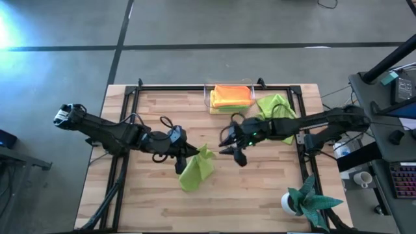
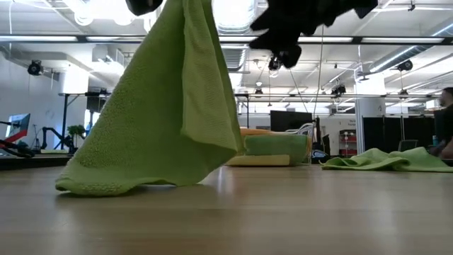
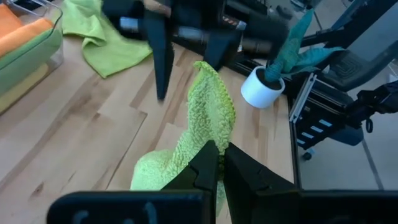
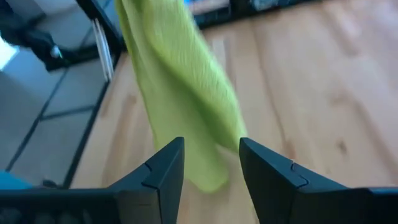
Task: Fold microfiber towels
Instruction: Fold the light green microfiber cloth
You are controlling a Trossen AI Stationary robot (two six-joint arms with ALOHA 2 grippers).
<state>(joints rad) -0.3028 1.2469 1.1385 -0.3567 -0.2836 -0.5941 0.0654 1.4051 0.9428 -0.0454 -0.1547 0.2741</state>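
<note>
Towels sit at different stages on a wooden table (image 1: 260, 195). At the far edge, a clear bin (image 1: 229, 99) holds a neat stack, orange on top with yellow and what looks like green beneath; these appear already folded. Just beside the bin, toward the right arm's side, a green towel (image 1: 276, 107) lies crumpled and unfolded. A third green one, the lifted towel (image 1: 197, 170), is in hand near the table's centre, so the job seems somewhat past halfway, with this towel and the crumpled one left to fold.

The left gripper (image 3: 219, 163) has its fingers clamped on the lifted towel's top corner, holding it above the table. The cloth hangs from that pinch in a narrow drape, its long axis running steeply down from the raised corner, and its lower end rests bunched on the wood nearer the front edge. In the low view the drape widens toward the bottom, with one layer folded over another.

The right gripper (image 4: 210, 163) hovers just beside the hanging cloth, fingers apart, not holding anything; the towel shows between and beyond them.

A teal plant (image 1: 309, 198) in a white pot stands at the front right corner, well apart from the work.
</note>
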